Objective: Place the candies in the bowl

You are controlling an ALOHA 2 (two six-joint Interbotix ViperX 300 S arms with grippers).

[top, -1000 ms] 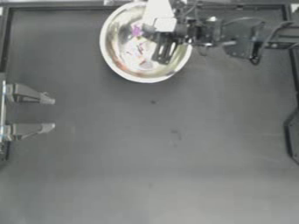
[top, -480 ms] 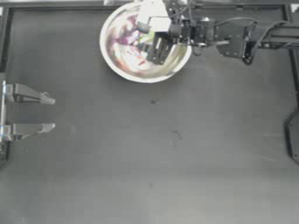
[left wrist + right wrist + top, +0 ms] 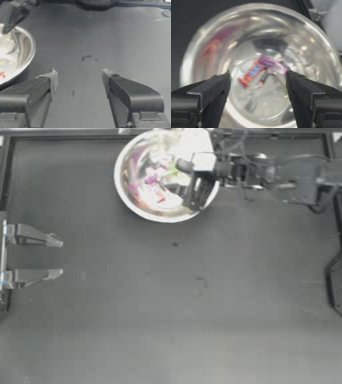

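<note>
The near half of the dark table (image 3: 167,328) is showing nothing of the task in the top view, and no candy is visible anywhere on it in that view.

At the left edge, about midway back, the left gripper (image 3: 59,258) is sitting parked with its jaws spread wide and nothing between them; its wrist view is looking across bare table toward the bowl's rim.

At the far side, about at the centre, the bowl (image 3: 133,203) is standing on the table. The right gripper (image 3: 258,80) is hanging over the bowl's right side, reaching in from the right, its jaws parted wide and gripping nothing. Below it, in the bowl's bottom, the red-and-white candy (image 3: 251,72) is lying touching the magenta candy (image 3: 271,63), with paler wrappers beside them that are hard to separate from the reflections in the shiny metal. How many sweets are inside cannot be counted with confidence.

Judging by this, the release over the bowl looks done, and the task seems at or near its end. The next move is calling for the right arm to lift clear without knocking the rim, then to check the table for any sweet left out; if none is found, to draw back to the right.
</note>
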